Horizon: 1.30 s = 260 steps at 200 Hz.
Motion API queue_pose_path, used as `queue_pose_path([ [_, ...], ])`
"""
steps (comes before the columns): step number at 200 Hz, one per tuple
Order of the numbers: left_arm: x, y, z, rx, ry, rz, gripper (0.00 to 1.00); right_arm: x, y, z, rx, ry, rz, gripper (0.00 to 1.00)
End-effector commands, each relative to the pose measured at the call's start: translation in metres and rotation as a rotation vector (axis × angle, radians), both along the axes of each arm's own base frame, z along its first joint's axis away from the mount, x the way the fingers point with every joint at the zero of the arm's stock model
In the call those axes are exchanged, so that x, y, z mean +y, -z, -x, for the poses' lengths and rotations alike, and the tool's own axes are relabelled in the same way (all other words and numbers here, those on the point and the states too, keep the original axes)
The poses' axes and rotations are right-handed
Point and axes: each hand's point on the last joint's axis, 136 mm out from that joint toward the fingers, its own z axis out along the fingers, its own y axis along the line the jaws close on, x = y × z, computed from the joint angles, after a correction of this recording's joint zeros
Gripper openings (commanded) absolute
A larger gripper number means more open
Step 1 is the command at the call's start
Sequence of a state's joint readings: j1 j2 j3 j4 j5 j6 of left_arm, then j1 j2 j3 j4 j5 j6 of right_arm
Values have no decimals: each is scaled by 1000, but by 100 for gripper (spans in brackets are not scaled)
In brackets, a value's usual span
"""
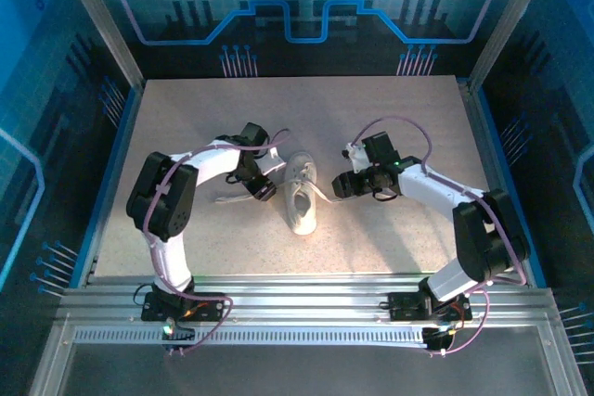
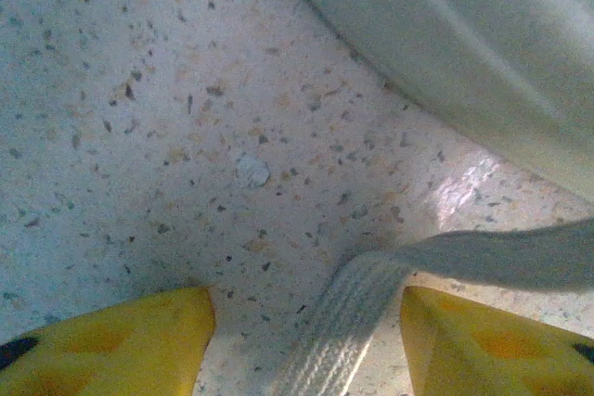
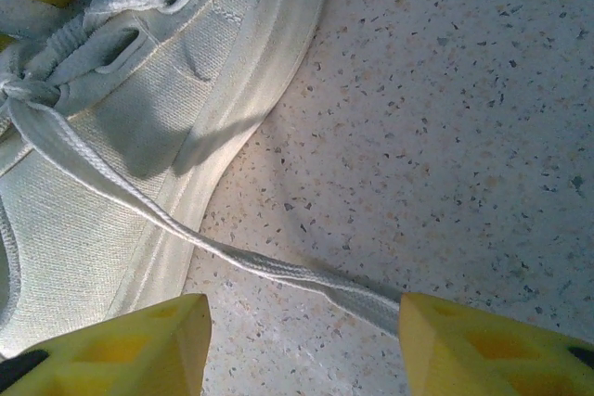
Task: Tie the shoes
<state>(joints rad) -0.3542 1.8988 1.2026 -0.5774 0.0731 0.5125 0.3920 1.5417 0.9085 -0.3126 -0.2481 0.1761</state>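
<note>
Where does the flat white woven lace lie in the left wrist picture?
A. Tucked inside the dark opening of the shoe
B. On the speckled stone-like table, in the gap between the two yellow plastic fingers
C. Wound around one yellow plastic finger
B: the flat white woven lace runs over the speckled table through the gap between the yellow fingers of the open left gripper.

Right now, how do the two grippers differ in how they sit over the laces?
Inside the left gripper, the left lace runs up the middle and bends sideways; at the right gripper, the right lace stretches out from the shoe to one side of the gap. Both grippers are open, gripping nothing.
</note>
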Motion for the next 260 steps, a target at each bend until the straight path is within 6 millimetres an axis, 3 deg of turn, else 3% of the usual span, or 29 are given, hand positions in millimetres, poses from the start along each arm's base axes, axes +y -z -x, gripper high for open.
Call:
queue_pose_path([
  [1, -3, 15, 7, 36, 34, -29, 54, 9, -15, -13, -40, -4, -33, 55],
  [11, -4, 14, 8, 41, 36, -21, 47, 9, -18, -14, -50, -4, -34, 55],
  [38, -7, 4, 11, 44, 26, 4, 10, 8, -26, -18, -69, 7, -30, 55],
  [53, -10, -9, 10, 17, 15, 41, 3, 8, -32, -18, -81, 11, -31, 54],
  [118, -26, -112, 2, -241, -30, 285, 0, 37, -68, -9, -211, -90, -127, 46],
  [166, -51, -168, -2, -368, -30, 512, 0, 72, -83, -6, -256, -185, -181, 46],
  [218, -67, -178, -6, -364, -17, 624, 0, 112, -94, -1, -288, -288, -260, 46],
  [260, -72, -181, -6, -354, -11, 651, 0, 128, -95, -2, -298, -328, -272, 46],
])
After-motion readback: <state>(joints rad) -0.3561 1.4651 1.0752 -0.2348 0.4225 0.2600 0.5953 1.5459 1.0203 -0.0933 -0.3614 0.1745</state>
